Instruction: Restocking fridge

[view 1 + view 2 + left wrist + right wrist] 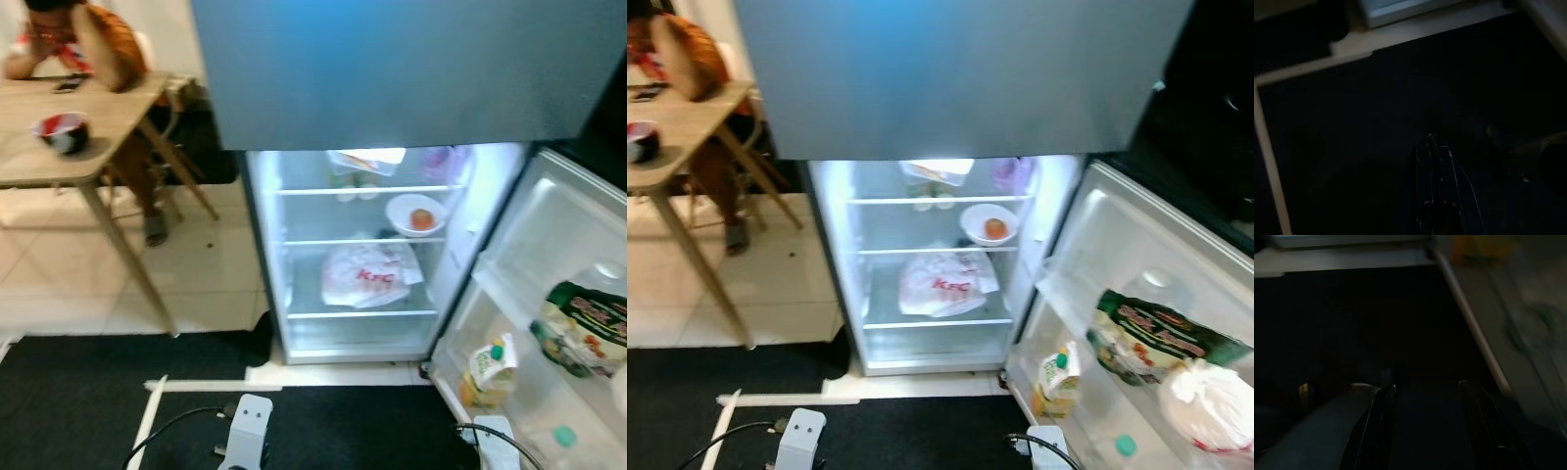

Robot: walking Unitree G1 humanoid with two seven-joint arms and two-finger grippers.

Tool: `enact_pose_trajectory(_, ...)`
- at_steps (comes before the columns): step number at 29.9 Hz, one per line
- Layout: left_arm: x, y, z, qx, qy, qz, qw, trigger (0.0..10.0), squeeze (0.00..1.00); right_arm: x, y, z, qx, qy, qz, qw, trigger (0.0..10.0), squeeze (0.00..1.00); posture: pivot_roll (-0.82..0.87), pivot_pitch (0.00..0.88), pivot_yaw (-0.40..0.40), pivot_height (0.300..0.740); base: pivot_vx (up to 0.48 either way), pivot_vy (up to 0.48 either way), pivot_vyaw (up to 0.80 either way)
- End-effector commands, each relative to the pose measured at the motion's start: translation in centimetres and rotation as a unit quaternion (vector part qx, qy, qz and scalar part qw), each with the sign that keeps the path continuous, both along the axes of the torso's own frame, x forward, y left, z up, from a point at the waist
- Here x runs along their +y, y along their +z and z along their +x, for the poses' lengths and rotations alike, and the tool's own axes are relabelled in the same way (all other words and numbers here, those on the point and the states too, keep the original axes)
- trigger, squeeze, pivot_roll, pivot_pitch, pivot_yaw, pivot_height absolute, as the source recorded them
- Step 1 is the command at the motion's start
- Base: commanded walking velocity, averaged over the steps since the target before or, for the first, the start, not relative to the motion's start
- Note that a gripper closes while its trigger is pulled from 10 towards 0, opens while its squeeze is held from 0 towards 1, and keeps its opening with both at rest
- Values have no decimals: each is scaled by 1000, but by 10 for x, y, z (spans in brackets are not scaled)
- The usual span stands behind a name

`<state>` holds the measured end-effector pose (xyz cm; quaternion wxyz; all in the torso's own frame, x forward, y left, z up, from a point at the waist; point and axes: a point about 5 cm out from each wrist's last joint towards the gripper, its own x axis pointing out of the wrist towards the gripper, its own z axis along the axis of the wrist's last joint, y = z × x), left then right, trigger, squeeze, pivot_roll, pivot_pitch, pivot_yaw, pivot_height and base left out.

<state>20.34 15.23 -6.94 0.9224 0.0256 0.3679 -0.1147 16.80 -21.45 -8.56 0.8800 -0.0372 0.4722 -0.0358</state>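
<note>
Heads up, both of your arms are just hanging low over the dark mat in front of the open fridge (265,255), so nothing's in hand yet.

Left tool (1436,161): the wrist view is really dark, but its two black fingers look pressed together and they've got nothing between them. Well ahead of it and off to its left there's a wooden tabletop (59,147) with a red and white bowl (62,131) on it, and a person (83,44) is sitting at the far side leaning on it. If you swing wide that way you could clip a table leg.

Straight ahead of both tools, the fridge is lit up. The middle shelf has a KFC bag (367,276), the shelf above holds a white bowl (415,213) with something orange in it, and there's more stuff up top that's too blurry to call.

Right tool (1425,396): also dim, but its fingers stand apart with a clear gap and it's empty. Just to its right the fridge door (1117,245) is swung open, with a carton (1056,377), a green packet (1151,333) and a white bag (1210,401) on its racks.

What I'd worry about: that door sits close to your right arm, so raising it carelessly could knock the door or the carton out. Also there are cables near both wrists that could snag.
</note>
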Motion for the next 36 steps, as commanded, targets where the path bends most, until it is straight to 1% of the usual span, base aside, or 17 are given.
enact_pose_trajectory(1,-1,-1,-2,3,-9,3,1000,10000,0,-1,-3,-6,9,-6,1,1000,10000,0,-88,68,28,740,0,0,-781)
enact_pose_trajectory(18,-2,0,-1,-2,-29,2,1000,10000,0,-2,-4,-11,8,-20,5,1000,10000,0,-90,65,34,740,0,0,-781)
enact_pose_trajectory(28,-5,0,-2,-5,-42,-1,999,10000,0,0,-5,-13,13,-15,6,1000,10000,0,-89,72,34,740,0,0,0)
enact_pose_trajectory(36,-6,0,-3,-2,-44,-4,999,10000,0,-1,-5,-13,15,-15,3,1000,10000,0,-90,75,33,740,0,-364,0)
